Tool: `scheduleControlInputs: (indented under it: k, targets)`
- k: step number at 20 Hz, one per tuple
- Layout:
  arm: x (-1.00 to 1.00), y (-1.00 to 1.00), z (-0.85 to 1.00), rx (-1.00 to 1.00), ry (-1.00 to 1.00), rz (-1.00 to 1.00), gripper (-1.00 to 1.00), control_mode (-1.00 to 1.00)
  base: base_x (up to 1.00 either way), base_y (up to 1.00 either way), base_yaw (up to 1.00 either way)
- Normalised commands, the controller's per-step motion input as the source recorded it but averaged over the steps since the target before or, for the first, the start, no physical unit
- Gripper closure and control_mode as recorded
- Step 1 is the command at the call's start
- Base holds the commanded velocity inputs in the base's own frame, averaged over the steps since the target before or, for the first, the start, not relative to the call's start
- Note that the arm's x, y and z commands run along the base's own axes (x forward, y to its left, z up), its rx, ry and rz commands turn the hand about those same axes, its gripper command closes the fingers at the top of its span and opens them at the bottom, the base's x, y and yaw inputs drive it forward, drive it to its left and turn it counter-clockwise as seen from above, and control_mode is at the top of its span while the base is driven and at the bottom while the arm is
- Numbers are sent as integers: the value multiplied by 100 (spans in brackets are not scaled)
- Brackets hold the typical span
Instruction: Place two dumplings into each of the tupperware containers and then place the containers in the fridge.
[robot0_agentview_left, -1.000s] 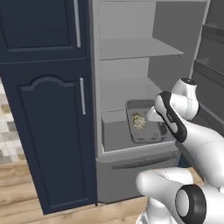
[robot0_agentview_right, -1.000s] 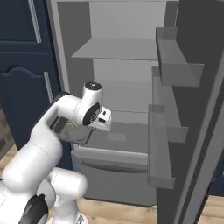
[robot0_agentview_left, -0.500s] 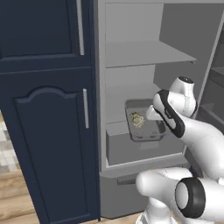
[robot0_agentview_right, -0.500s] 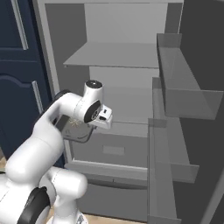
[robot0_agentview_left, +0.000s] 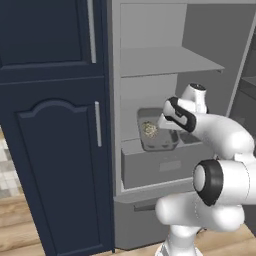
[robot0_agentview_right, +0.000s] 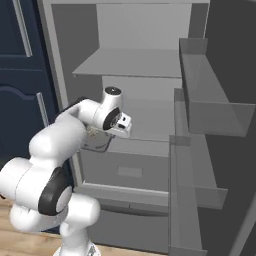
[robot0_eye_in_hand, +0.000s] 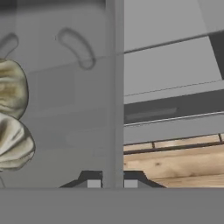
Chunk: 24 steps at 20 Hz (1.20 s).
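Observation:
A dark grey tupperware container (robot0_agentview_left: 161, 140) hangs in the open fridge (robot0_agentview_left: 165, 60), level with the ledge above the drawer; I cannot tell whether it rests there. Two tan dumplings (robot0_agentview_left: 149, 130) lie in it. My gripper (robot0_agentview_left: 164, 122) is shut on its right rim. The hand view has the rim running straight up between the fingertips of the gripper (robot0_eye_in_hand: 113, 183), with the container (robot0_eye_in_hand: 74, 109) floor to the left and both dumplings (robot0_eye_in_hand: 13, 87) at the left edge. From the right base view the gripper (robot0_agentview_right: 111, 136) is over the container (robot0_agentview_right: 96, 145), inside the fridge (robot0_agentview_right: 135, 65).
A navy blue cabinet (robot0_agentview_left: 50, 150) stands close on the left of the fridge. The fridge drawer (robot0_agentview_left: 160, 167) lies just below the container. The open fridge door with its bins (robot0_agentview_right: 210, 115) juts out on the right. Wood floor (robot0_eye_in_hand: 175, 162) lies below.
The whole picture has shifted and grown as the base drove closer to the fridge. The gripper has stayed shut on the container, which is now further in over the ledge.

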Motion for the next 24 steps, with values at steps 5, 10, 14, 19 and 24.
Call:
scheduleControlInputs:
  k: [5,10,14,19,24]
  targets:
    - [75,-9,-27,18,-6,-8,100,-100,0,0,0]
    - [63,-1,-29,21,-15,-23,100,-100,0,0,0]
    - [70,0,-12,5,-1,-26,100,-100,0,0,0]
    - [62,-13,-2,2,6,-29,100,-100,0,0,0]
    - [23,-26,-13,17,2,-21,100,-100,0,0,0]
